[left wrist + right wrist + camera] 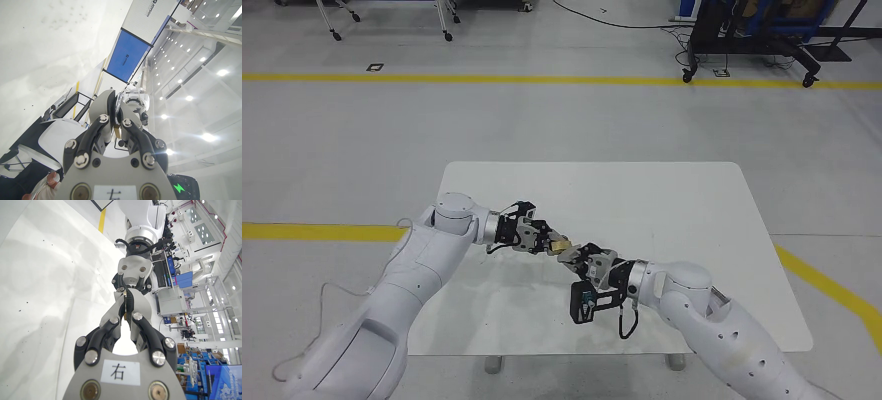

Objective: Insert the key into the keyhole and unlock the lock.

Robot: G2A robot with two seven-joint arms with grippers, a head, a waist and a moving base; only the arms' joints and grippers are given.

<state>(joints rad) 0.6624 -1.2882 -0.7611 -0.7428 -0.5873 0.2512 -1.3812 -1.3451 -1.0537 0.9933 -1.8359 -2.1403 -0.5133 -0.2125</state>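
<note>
We see two arms meeting over the middle of a white table [672, 200]. They come in from both sides, and their tips are almost nose to nose.

The left gripper [545, 241] is clamped on the lock [559, 244]. The lock is small and gold, and it is held up in the air above the table, not lying on it. In the left wrist view we can see it well: the shiny silver loop [118, 103] is squeezed between the two grey fingers [102, 108], and the gold body [117, 131] hangs just past them, nearer the wrist.

The right gripper [575, 256] is just beside the lock, on the side away from the left arm. In the top view the two grippers look like they touch the lock from both ends. In the right wrist view its fingers [140, 306] are pressed together at the tips. Whatever they pinch is too small for us to tell. A tiny bit of gold [125, 292] peeks out right at those tips, with the left gripper straight behind it.

The table stands on a grey floor with yellow lines [542, 77].
</note>
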